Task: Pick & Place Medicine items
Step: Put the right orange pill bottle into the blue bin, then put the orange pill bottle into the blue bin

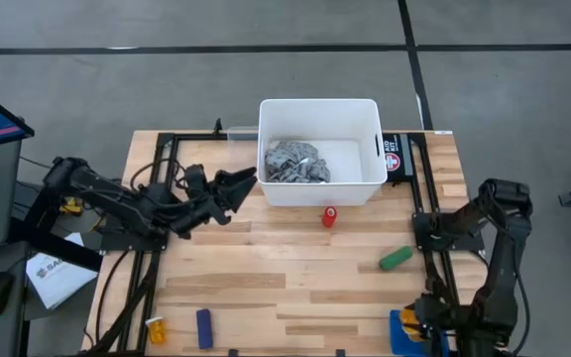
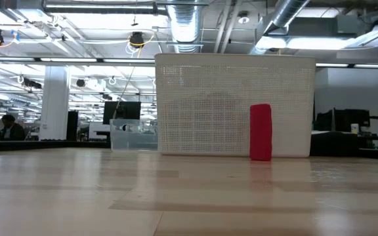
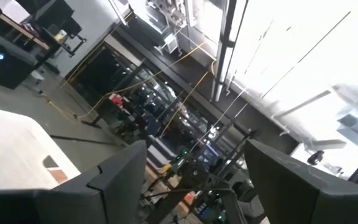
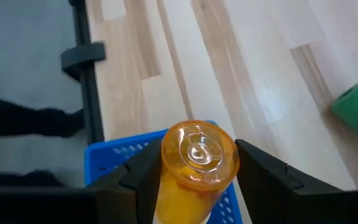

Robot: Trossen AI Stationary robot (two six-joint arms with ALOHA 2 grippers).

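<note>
Right gripper (image 4: 194, 171) gripped an orange pill bottle (image 4: 194, 163) above the blue basket (image 4: 114, 155); left gripper (image 1: 234, 184) stood open. Next: lower into blue basket.

Left gripper (image 3: 194, 180) jaws spread apart, nothing between them; camera tilted up toward bright ceiling lights (image 3: 278, 56), cables (image 3: 166, 68), dark room background

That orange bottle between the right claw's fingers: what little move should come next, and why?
Probably lower it into the basket. The right gripper holds the orange bottle low over the blue basket, at the table's near corner. The white bin stands at the far edge, so the basket just below is the likelier goal.
</note>
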